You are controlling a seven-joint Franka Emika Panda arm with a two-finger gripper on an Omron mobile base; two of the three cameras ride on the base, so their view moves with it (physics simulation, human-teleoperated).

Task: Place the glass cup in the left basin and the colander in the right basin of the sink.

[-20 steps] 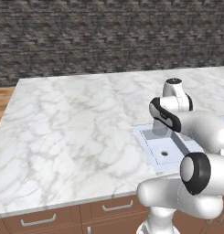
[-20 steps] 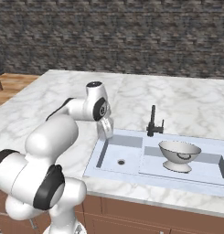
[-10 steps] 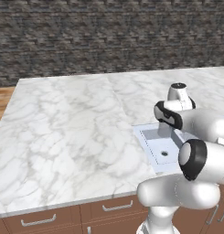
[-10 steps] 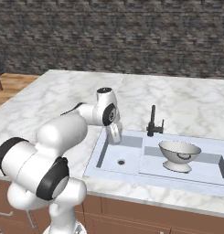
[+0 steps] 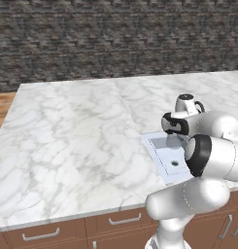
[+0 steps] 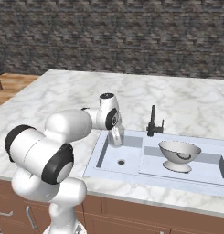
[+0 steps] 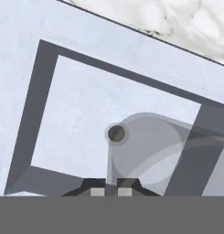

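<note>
While the colander (image 6: 179, 155) already sat upright in the wider right basin (image 6: 209, 161), at the centre right of the right base view, the arm was carrying the glass cup (image 6: 116, 136) over the smaller left basin (image 6: 114, 161). The hand (image 6: 116, 138) was shut on the cup's rim, with its two dark tips almost together low in the hand view and the translucent cup (image 7: 145, 148) hanging just beyond them. Pinching the thin wall was probably what let closed fingers carry a cup this wide.

Seen in the hand view, the cup overlapped the dark drain hole (image 7: 116, 133), so it looked lined up inside the basin, not over the rim. Whether its base touched the basin floor could not be told. In the right base view the cup sat in the basin's upper left corner, near the back wall and the left wall, so room was tight on those two sides and freer toward the drain. The black faucet (image 6: 153, 122) stood apart to the right, behind the divider. In the left base view the sink (image 5: 159, 151) showed at centre right, set in the marble desk (image 5: 76, 131), partly behind the arm.
</note>
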